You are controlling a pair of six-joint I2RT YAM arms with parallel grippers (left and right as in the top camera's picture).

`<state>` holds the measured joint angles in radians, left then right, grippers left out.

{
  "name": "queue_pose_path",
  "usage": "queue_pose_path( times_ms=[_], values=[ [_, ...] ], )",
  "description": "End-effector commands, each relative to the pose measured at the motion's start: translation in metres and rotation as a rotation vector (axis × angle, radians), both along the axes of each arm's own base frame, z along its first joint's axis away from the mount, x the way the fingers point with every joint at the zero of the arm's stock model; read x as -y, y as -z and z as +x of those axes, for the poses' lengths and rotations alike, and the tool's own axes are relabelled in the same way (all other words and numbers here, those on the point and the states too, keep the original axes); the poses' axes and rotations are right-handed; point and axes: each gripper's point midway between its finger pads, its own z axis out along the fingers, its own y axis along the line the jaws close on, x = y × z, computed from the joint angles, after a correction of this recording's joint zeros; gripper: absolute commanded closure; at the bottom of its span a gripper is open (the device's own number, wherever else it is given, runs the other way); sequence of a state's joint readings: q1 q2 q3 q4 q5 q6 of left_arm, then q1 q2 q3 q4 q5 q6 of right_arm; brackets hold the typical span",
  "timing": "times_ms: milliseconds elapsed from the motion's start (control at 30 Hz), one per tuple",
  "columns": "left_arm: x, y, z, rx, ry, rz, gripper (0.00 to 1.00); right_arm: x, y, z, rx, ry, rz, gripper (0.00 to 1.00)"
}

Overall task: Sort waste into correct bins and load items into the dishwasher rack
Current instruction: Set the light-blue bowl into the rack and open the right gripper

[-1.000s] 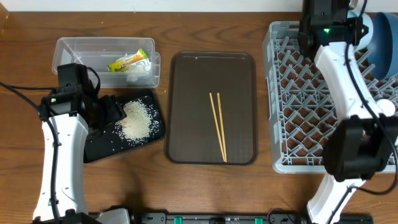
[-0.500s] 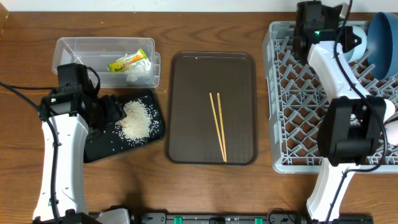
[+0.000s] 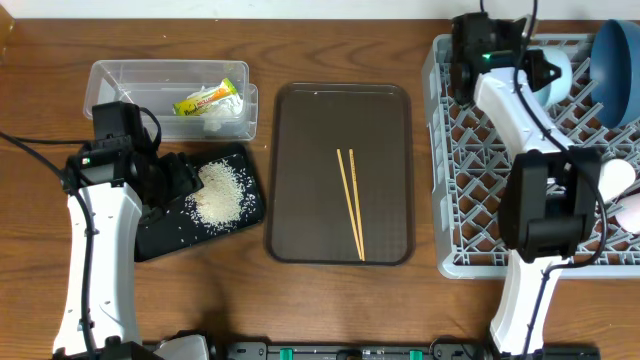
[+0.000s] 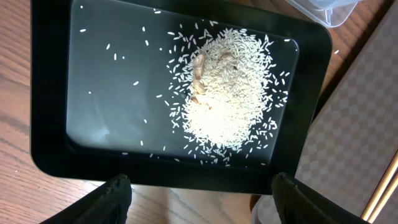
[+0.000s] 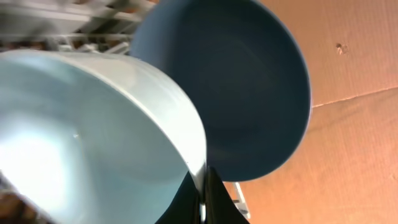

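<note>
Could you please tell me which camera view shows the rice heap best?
The left wrist view: the rice sits large and close on the black tray, with single grains visible. Overhead shows it only as a small white patch. The right wrist view misses it entirely.

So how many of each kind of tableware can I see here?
Bowls: 2 (dark-blue bowl, light-blue bowl)
Cups: 2 (pink cup, pale cup)
Chopsticks: 2
Total: 6
</note>
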<state>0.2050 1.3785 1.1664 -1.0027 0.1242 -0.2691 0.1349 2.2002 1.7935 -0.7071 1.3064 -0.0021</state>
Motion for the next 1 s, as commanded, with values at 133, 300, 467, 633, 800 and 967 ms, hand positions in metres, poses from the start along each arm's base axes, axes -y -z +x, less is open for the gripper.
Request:
queue_pose_path(
  times_ms=[133, 300, 467, 633, 800, 967],
  values=[
    [-0.002, -0.004, 0.000, 0.008, -0.010, 0.002, 0.24, -0.033, 0.037, 0.004, -0.056, -0.079, 0.126, 0.99],
    [-0.002, -0.004, 0.000, 0.008, -0.010, 0.002, 0.24, -0.054, 0.062, -0.003, -0.164, -0.138, 0.249, 0.82],
    [-0.002, -0.004, 0.000, 0.008, -0.010, 0.002, 0.24, -0.061, 0.062, -0.008, -0.143, -0.130, 0.279, 0.62],
    [-0.002, -0.004, 0.000, 0.007, -0.010, 0.002, 0.24, -0.067, 0.037, -0.010, -0.094, -0.158, 0.342, 0.50],
    [-0.002, -0.004, 0.000, 0.008, -0.010, 0.002, 0.24, -0.097, -0.002, -0.012, 0.008, -0.280, 0.584, 0.31],
    [-0.002, -0.004, 0.000, 0.008, -0.010, 0.002, 0.24, -0.174, -0.025, -0.027, -0.001, -0.514, 0.991, 0.28]
  ],
)
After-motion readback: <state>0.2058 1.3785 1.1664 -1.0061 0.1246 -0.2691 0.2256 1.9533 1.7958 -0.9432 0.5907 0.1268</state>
